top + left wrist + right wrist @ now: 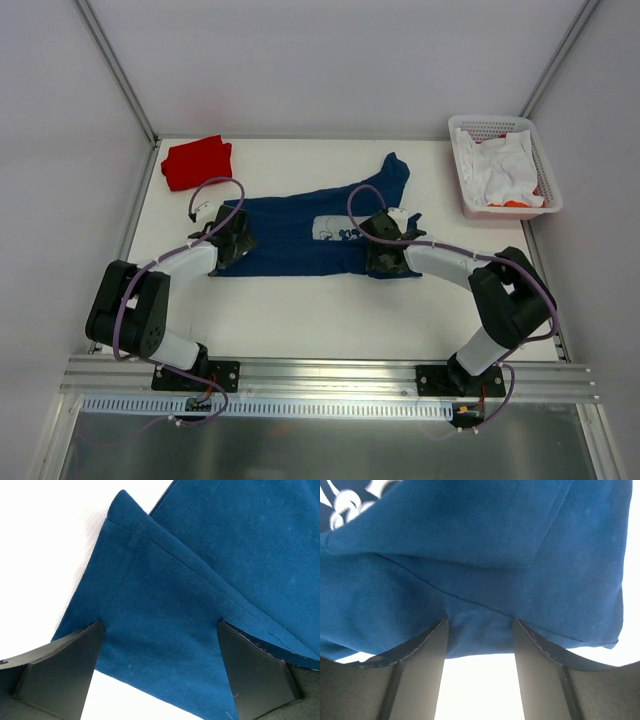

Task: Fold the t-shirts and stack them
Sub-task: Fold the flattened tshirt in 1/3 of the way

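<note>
The navy blue t-shirt lies partly folded across the middle of the table, its white print facing up and one sleeve pointing to the back. My left gripper is open at the shirt's left end; in the left wrist view its jaws stand wide apart over a folded hem corner. My right gripper is open at the shirt's near right edge; its fingertips straddle the cloth edge. The red t-shirt lies folded at the back left corner.
A white plastic basket at the back right holds white cloth and something orange. Grey walls with metal posts enclose the white table. A metal rail runs along the near edge by the arm bases.
</note>
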Controlling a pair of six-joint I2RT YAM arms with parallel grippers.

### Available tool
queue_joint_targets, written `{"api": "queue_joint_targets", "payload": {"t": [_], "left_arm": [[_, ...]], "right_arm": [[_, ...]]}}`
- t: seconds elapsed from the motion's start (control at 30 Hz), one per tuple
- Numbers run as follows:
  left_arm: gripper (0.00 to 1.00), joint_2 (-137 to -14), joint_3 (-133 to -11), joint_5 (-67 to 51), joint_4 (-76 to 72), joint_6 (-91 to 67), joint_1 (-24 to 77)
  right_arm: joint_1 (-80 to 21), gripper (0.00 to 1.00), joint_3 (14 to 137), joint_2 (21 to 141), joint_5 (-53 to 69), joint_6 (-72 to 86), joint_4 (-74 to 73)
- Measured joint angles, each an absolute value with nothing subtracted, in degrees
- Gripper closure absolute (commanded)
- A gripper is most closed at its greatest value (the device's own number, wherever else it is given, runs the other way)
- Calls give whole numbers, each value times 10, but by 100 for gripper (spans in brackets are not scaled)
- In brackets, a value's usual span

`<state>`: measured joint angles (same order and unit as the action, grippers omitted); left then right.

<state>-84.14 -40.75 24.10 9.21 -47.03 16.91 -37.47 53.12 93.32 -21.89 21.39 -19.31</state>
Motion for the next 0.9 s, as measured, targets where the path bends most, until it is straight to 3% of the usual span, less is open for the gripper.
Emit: {"api": "queue_joint_targets", "payload": {"t": [0.47, 0.9], "left_arm": [[1, -812, -375, 245, 74, -470, 169], [1, -774, -353, 246, 101, -469, 164]], "right_arm": [[-416, 42, 443, 868, -254, 293, -170], [-412, 36, 415, 795, -298, 324, -242]]}}
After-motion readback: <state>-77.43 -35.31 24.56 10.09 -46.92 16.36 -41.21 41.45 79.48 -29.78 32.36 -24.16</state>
